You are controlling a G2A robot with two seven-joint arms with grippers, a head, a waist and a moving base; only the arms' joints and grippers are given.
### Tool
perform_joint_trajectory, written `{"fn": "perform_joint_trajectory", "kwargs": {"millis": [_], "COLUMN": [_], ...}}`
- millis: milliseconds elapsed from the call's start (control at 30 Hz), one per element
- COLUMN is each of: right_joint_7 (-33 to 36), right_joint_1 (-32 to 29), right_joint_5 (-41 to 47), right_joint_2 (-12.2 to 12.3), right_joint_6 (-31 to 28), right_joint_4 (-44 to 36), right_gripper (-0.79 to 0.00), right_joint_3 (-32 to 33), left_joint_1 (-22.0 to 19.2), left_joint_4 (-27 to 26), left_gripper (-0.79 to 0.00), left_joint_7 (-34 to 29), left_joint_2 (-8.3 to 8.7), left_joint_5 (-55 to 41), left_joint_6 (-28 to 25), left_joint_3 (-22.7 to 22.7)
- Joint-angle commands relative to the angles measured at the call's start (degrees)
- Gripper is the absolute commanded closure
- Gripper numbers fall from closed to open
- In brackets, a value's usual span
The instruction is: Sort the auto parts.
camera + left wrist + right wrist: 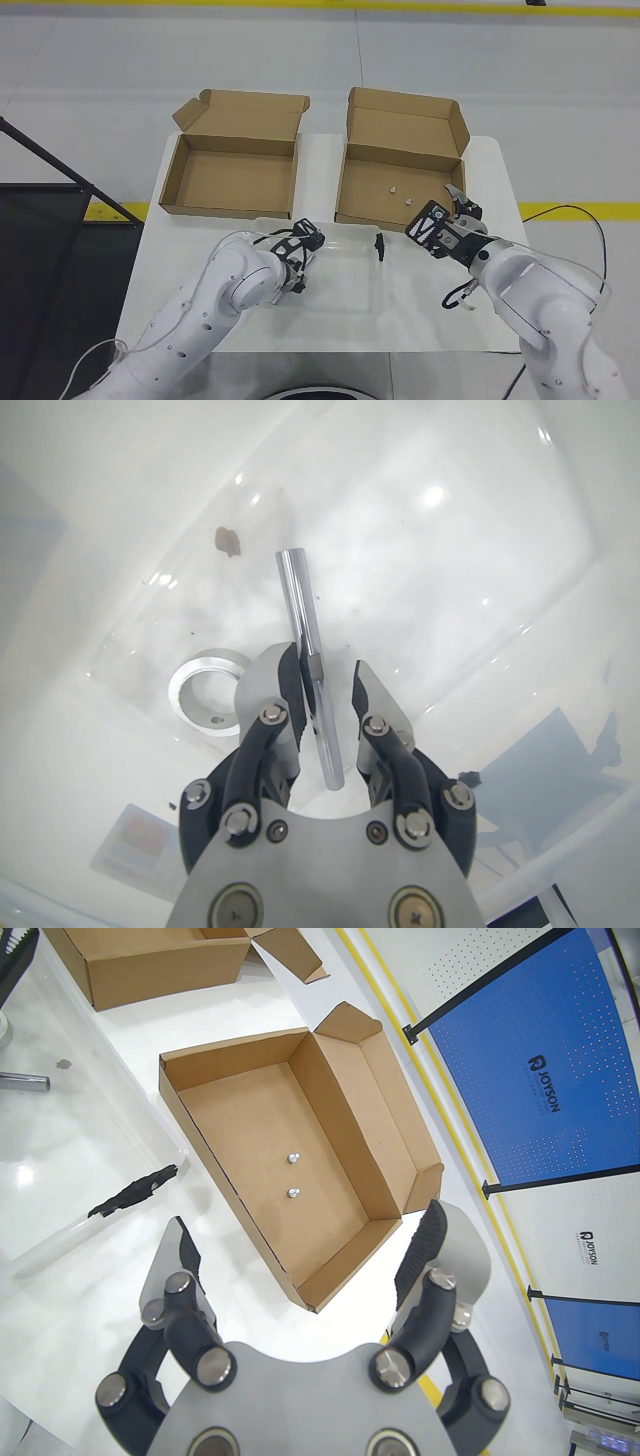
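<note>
A chrome rod [307, 660] lies in a clear plastic tray [575, 600] at the table's front. My left gripper [325, 660] is open above the rod: neither pad [290, 680] touches it. A metal ring [205, 695] rests just beside that gripper. In the top view the left gripper [300, 245] is over the tray's [345, 280] left part. My right gripper [306, 1214] is open and holds nothing, above the near corner of the right cardboard box [325, 1118]. Two small bolts [293, 1158] [293, 1193] lie on that box's floor.
The left cardboard box [228, 212] holds nothing; the right box [372, 220] stands beside it, both lids folded back. A black strip of tape [132, 1193] [379, 244] sticks to the tray's right rim. The rod's end [25, 1082] shows inside the tray wall.
</note>
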Motion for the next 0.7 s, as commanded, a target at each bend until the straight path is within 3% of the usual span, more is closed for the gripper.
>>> {"fn": "perform_joint_trajectory", "kwargs": {"millis": [0, 100, 133, 333, 667], "right_joint_7": [0.0, 0.0, 0.0, 0.0, 0.0], "right_joint_1": [0.0, 0.0, 0.0, 0.0, 0.0], "right_joint_5": [0.0, 0.0, 0.0, 0.0, 0.0], "right_joint_2": [0.0, 0.0, 0.0, 0.0, 0.0], "right_joint_6": [0.0, 0.0, 0.0, 0.0, 0.0], "right_joint_4": [0.0, 0.0, 0.0, 0.0, 0.0], "right_gripper": [-0.785, -0.785, -0.785, -0.785, -0.785], "right_joint_3": [0.0, 0.0, 0.0, 0.0, 0.0], "left_joint_1": [-0.2, -0.37, -0.42, -0.08, 3.63], "left_joint_4": [0.28, 0.43, 0.39, -2.68, -11.14], "left_gripper": [-0.182, -0.015, 0.0, 0.0, 0.0], "left_joint_7": [-0.29, -0.52, -0.54, 0.32, 3.5], "left_joint_2": [-0.04, -0.09, -0.08, 0.11, 1.48], "left_joint_5": [-0.07, -0.18, -0.08, -0.45, -5.72], "left_joint_6": [0.01, 0.13, 0.16, 1.38, 1.37], "left_joint_3": [0.14, 0.21, 0.16, -1.6, -11.18]}}
